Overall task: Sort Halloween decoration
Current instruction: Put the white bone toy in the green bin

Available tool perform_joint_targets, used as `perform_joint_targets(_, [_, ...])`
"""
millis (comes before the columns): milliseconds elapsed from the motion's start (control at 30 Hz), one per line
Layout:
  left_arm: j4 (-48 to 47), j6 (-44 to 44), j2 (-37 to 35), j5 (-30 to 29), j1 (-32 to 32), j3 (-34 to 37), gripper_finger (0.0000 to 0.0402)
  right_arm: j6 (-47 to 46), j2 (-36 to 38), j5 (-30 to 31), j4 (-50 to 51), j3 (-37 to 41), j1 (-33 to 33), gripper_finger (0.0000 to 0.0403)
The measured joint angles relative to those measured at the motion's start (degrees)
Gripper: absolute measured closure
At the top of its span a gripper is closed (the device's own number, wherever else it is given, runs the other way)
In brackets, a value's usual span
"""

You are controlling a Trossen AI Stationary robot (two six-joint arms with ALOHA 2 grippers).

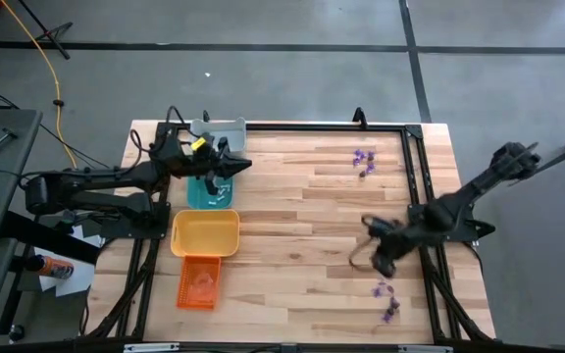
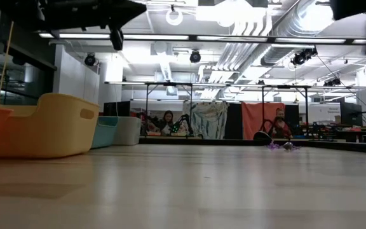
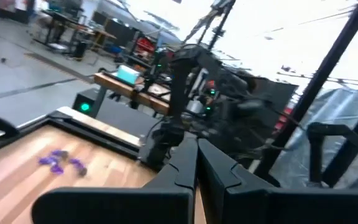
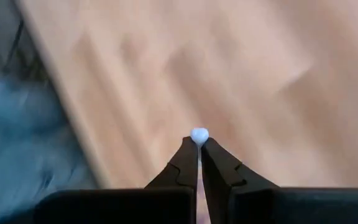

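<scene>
Trinkets, tiny and mostly purple, are seen in two loose clusters on the pale wooden plank tabletop (image 1: 302, 235): one cluster of purple Halloween trinkets (image 1: 364, 161) lies near the far edge on the right side, and a second cluster of purple trinkets (image 1: 386, 302) lies near the front right corner, just beside the black frame rail. A single small whitish bead-like trinket (image 4: 199, 134) is pinched at the very tips of the right tool (image 4: 199, 144), whose dark fingers are pressed together on it; in the high view the right tool (image 1: 379, 257) is seen between the two clusters, apparently lifted off the wood, though the height cannot be judged well.

The left tool (image 1: 226, 167) is held over the teal rectangular plastic tray (image 1: 204, 193), its fingers closed on each other with nothing seen between them. Behind the teal tray a grey rectangular tray (image 1: 226, 127) stands at the far edge, and in front of it a yellow rectangular plastic tray (image 1: 205, 232) and an orange slotted plastic tray (image 1: 200, 281) are lined up along the left side.
</scene>
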State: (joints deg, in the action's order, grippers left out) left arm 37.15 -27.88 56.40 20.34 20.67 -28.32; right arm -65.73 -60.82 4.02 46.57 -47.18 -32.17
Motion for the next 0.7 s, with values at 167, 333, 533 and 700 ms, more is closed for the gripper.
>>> perform_joint_targets(167, [-0.82,0.33,0.0,0.01,0.0,-0.98,0.0402,16.14,-0.89,5.64,-4.47,1.96,12.42,0.0402])
perform_joint_targets(333, [-3.37,0.97,0.0,-0.53,0.0,-0.98,0.0402,31.52,-5.02,4.01,-26.86,8.04,24.97,0.0403])
perform_joint_targets(533, [-3.45,6.8,0.0,-2.88,-0.15,-0.96,0.0402,42.94,-13.6,1.25,-60.55,9.97,36.47,0.0403])
perform_joint_targets(700, [-3.43,10.45,0.0,-4.58,-0.07,-0.93,0.0402,48.26,-19.54,-5.89,-81.1,7.22,42.55,0.0403])
